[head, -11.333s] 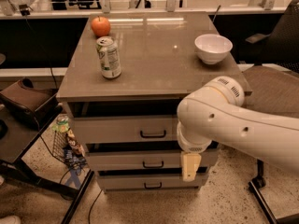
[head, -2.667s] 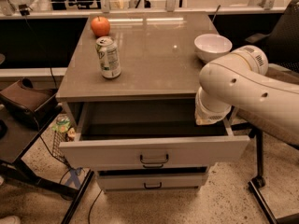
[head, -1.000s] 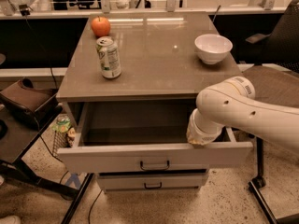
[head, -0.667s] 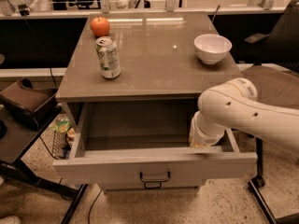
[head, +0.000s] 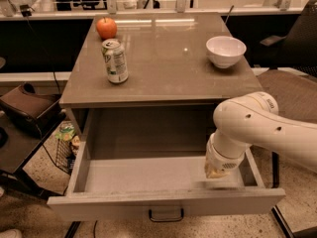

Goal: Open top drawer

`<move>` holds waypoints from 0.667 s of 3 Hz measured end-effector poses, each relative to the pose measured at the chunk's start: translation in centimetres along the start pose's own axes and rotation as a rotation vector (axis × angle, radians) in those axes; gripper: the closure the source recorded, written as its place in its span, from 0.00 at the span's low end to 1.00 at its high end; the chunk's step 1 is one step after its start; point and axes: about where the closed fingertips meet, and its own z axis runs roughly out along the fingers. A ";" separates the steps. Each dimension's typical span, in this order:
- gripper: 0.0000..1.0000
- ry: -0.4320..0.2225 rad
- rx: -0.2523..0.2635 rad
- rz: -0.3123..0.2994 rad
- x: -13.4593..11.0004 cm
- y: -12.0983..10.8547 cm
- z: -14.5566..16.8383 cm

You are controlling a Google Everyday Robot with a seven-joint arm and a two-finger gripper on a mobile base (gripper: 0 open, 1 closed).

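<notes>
The top drawer (head: 163,201) of the grey cabinet is pulled far out toward the camera. Its shallow grey interior (head: 148,175) shows and holds nothing. Its small black bar handle (head: 166,214) sits low on the light grey front. The white arm reaches in from the right and ends over the drawer's right side. The gripper (head: 217,170) sits at the arm's end, just above the drawer floor near the right wall. It is mostly hidden by the wrist. The two lower drawers are hidden under the open one.
On the cabinet top (head: 163,63) stand a red apple (head: 106,28), a green and white can (head: 115,61) and a white bowl (head: 226,51). A dark stool with a brown object (head: 27,108) stands at the left. A chair (head: 292,83) stands at the right.
The drawer has slid further out toward the camera, showing more of its floor. The arm's end has stayed over the drawer's right side.
</notes>
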 end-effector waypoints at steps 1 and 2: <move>0.74 0.001 0.001 0.000 0.0 0.1 0.0; 0.43 0.003 0.001 -0.001 0.0 0.1 -0.1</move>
